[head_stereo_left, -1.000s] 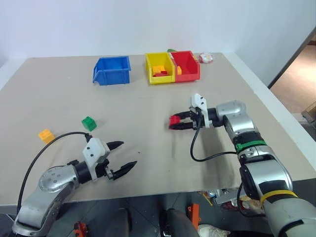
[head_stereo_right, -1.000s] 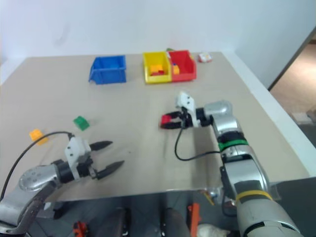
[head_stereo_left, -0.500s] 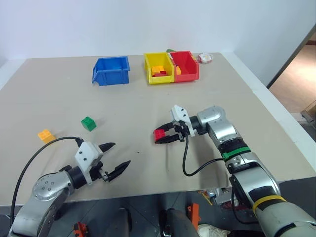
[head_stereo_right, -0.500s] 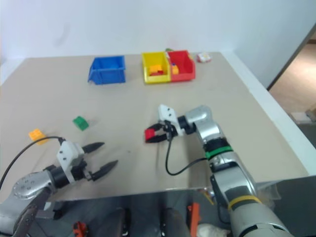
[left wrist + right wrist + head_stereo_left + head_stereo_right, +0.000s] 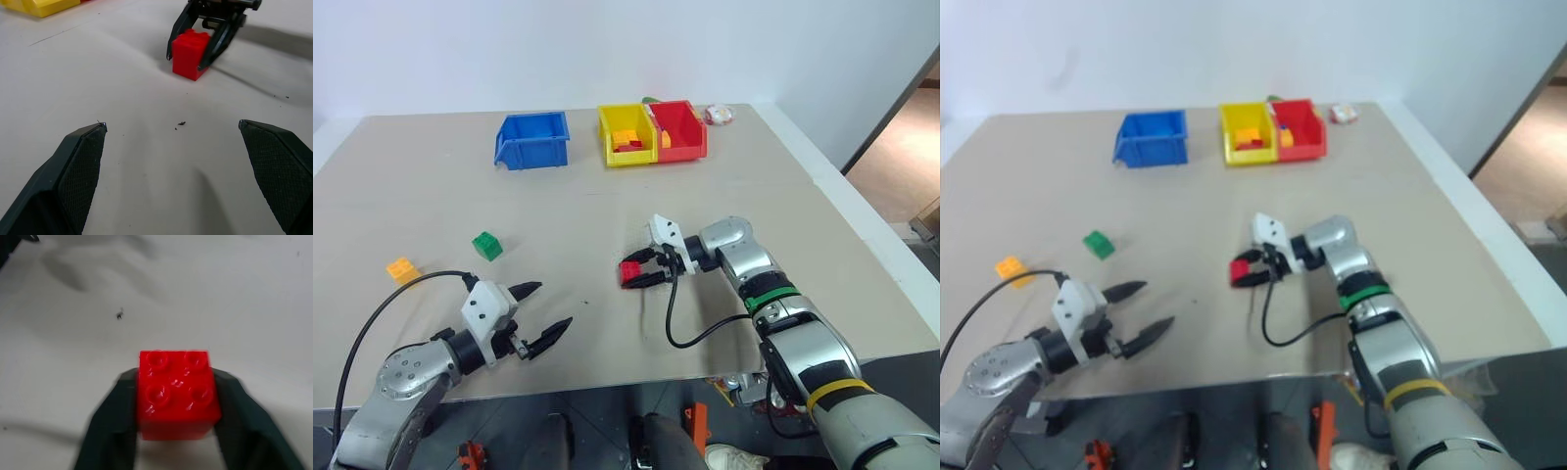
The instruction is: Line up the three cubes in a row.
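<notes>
The right gripper (image 5: 634,274) brackets the red cube (image 5: 629,271) on the beige table (image 5: 607,211); whether it clamps is unclear. The left gripper (image 5: 548,313) gapes wide, holding nothing.

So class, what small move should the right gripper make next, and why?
Probably open fully and draw back: the red cube already sits on the table, with the right gripper fingers still flanking it. The green cube and orange cube lie far off.

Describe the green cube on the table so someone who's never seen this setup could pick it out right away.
Start at the blue bin at the far side of the table, then come toward the robot's left. The green cube sits there alone, a small studded brick. The orange-yellow cube lies nearer the table's left edge; the red cube sits mid-table between the right gripper's fingers.
</notes>
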